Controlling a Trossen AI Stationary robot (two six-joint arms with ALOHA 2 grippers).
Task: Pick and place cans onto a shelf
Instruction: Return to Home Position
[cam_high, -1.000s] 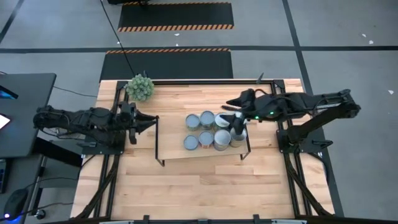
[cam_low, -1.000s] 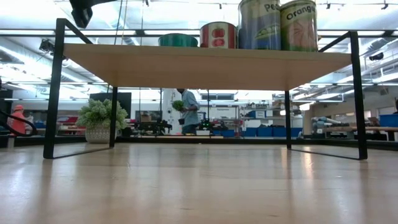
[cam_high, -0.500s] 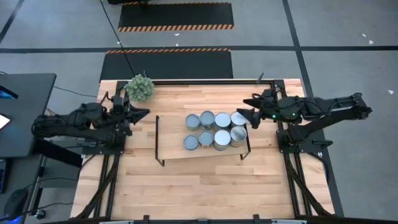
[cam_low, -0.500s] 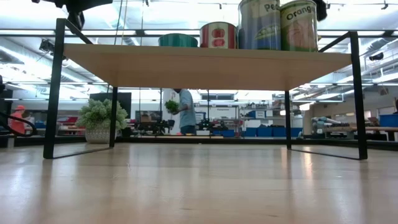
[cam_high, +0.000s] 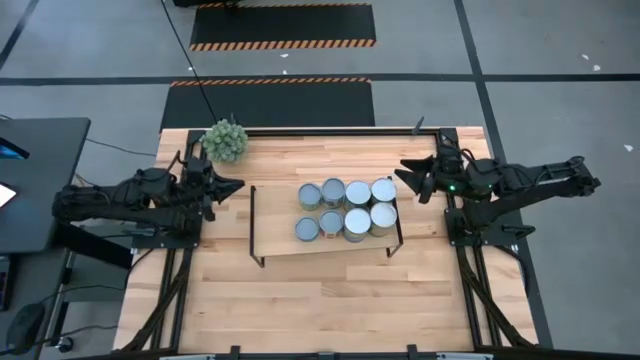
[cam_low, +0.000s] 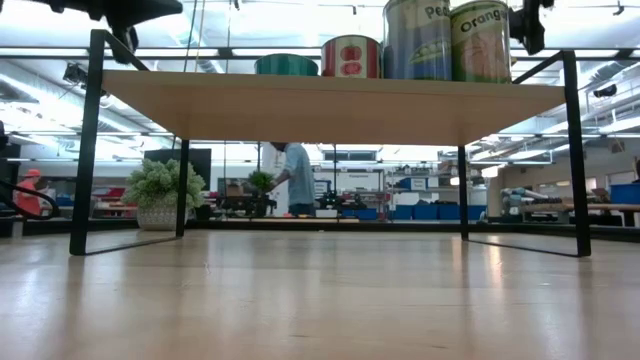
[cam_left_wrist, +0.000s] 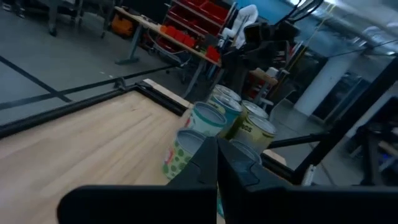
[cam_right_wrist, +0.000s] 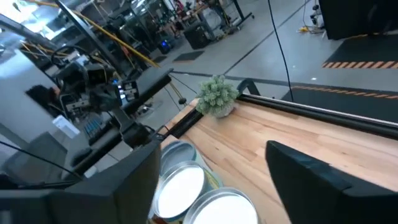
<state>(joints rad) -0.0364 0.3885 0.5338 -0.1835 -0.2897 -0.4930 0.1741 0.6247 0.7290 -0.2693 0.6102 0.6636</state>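
Observation:
Several cans (cam_high: 345, 208) stand upright in two rows on the middle and right of the shelf (cam_high: 275, 215), a light-wood board on black rod legs. The low view shows their sides (cam_low: 415, 38) on top of the board (cam_low: 330, 108). My left gripper (cam_high: 238, 185) hovers shut to the left of the shelf, level and pointing at the cans (cam_left_wrist: 205, 124). To the right of the shelf, near its far right corner, my right gripper (cam_high: 404, 180) hangs open and clear of the cans (cam_right_wrist: 183, 186). Its two fingers (cam_right_wrist: 311, 180) stand wide apart.
A spiky green plant ball (cam_high: 225, 140) sits at the table's far left corner. The shelf's left third is bare. Open tabletop (cam_high: 320, 300) lies toward the near edge. A person (cam_low: 295, 180) stands far off in the room behind.
My right gripper has drawn back from above the shelf's right-hand cans toward the table's right edge, and all the cans' tops now show. My left gripper has swung a little toward the far edge and has shut.

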